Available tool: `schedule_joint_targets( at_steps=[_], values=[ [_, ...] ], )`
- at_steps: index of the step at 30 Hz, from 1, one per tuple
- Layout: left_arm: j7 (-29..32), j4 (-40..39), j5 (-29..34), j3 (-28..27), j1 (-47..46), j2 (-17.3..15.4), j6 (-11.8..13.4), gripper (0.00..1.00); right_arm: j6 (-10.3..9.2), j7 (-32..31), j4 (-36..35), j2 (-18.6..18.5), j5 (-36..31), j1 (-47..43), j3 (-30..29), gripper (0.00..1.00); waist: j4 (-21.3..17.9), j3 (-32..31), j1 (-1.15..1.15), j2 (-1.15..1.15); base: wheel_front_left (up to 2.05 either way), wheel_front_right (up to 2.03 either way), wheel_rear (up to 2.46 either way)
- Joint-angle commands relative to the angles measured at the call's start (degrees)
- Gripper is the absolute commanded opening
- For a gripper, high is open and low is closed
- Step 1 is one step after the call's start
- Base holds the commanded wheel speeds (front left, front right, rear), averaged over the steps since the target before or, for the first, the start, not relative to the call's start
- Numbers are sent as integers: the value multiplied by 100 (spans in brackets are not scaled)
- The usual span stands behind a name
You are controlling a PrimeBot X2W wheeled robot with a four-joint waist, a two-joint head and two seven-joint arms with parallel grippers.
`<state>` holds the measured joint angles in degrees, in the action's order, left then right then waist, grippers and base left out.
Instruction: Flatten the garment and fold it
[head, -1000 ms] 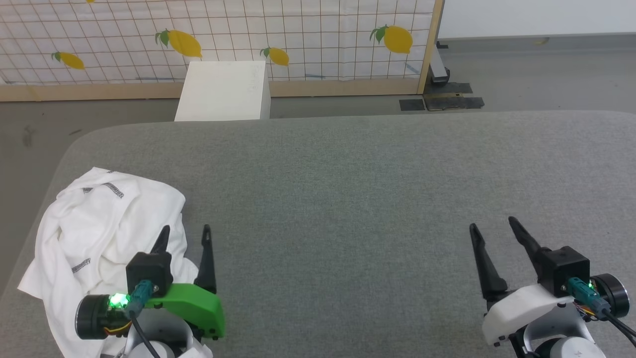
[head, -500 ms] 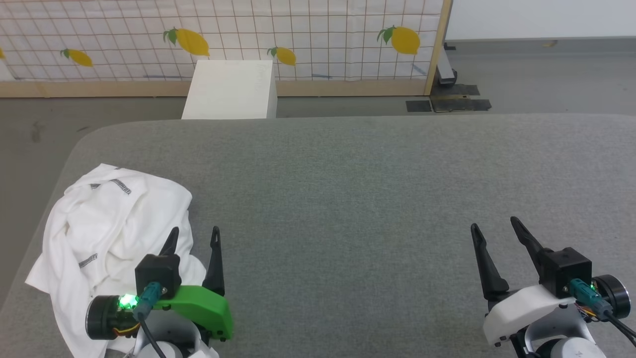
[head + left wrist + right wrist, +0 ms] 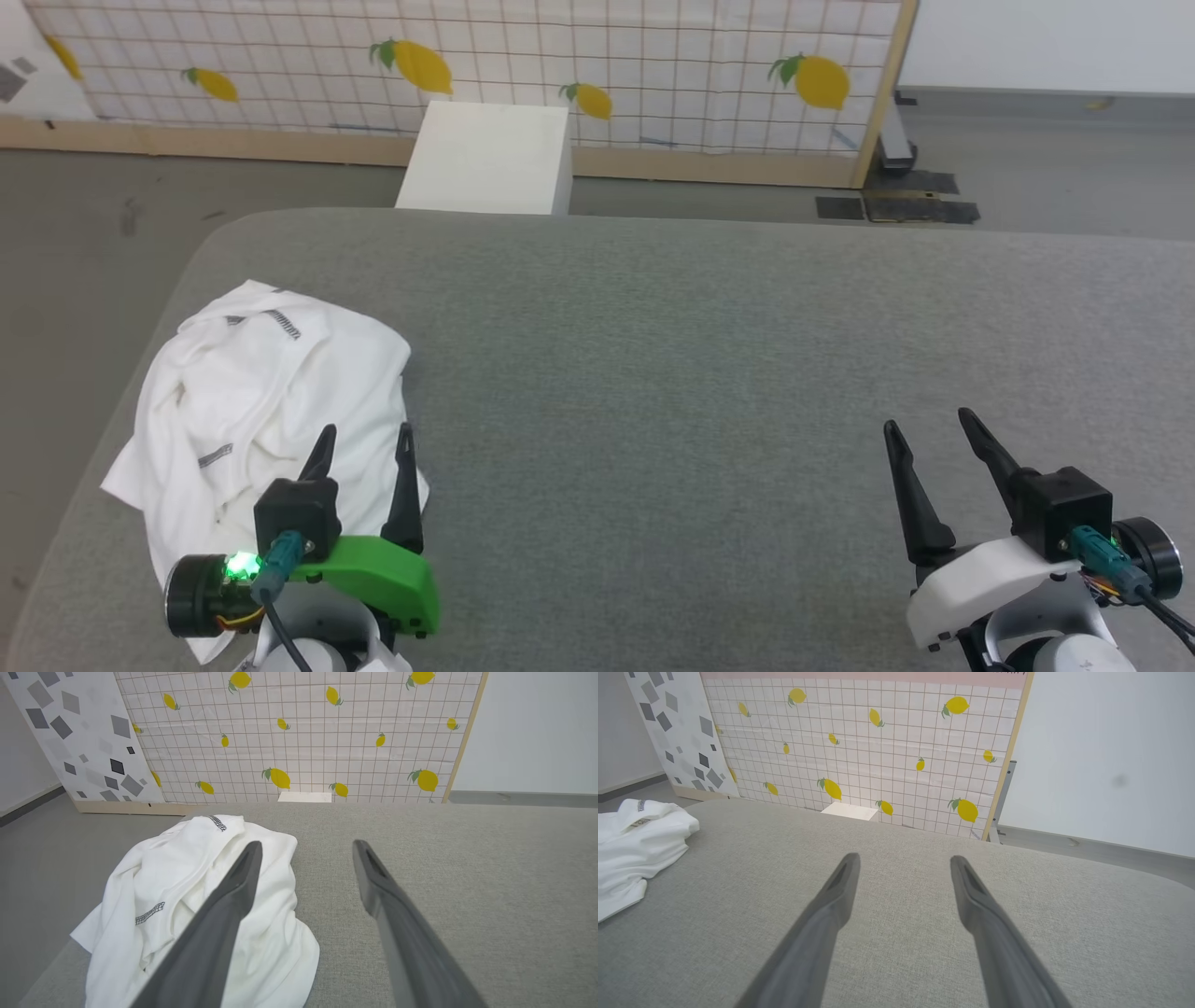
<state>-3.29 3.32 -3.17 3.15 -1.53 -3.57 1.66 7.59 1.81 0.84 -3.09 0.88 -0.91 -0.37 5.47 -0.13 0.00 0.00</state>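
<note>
The garment (image 3: 261,392), a white shirt with dark dotted stitching, lies crumpled in a heap at the left end of the grey padded table (image 3: 709,355). In the left wrist view the garment (image 3: 177,905) spreads under and left of the fingers. My left gripper (image 3: 366,441) hangs open just above the heap's right edge, nothing between its fingers (image 3: 233,891). My right gripper (image 3: 926,424) stands open over bare table at the lower right, far from the shirt. From the right wrist view the garment (image 3: 640,844) lies at the far left.
A white box (image 3: 487,159) stands on the floor just beyond the table's far edge. Behind it runs a lemon-patterned grid screen (image 3: 560,65) on a wooden frame. Grey floor lies left of the table's rounded corner. The table's middle and right are bare felt.
The whole head view has shifted, so the camera has turned left and the scene slid right. Both grippers stay where they were, open. The garment lies as before.
</note>
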Motion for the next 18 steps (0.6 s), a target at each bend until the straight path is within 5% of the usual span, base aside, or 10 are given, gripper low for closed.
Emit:
schedule_joint_targets(
  at_steps=[1, 18],
  values=[
    [-68, 37, -107, 32, -105, -46, 45, 100, -3, 60, 16, 6, 44, 68, 3, 100, 135, 5, 0, 0, 0, 0, 0],
    [-282, 87, -342, 68, -77, -184, 249, 100, -4, 124, 49, 9, 70, 138, 67, 100, 863, 54, 0, 0, 0, 0, 0]
  ],
)
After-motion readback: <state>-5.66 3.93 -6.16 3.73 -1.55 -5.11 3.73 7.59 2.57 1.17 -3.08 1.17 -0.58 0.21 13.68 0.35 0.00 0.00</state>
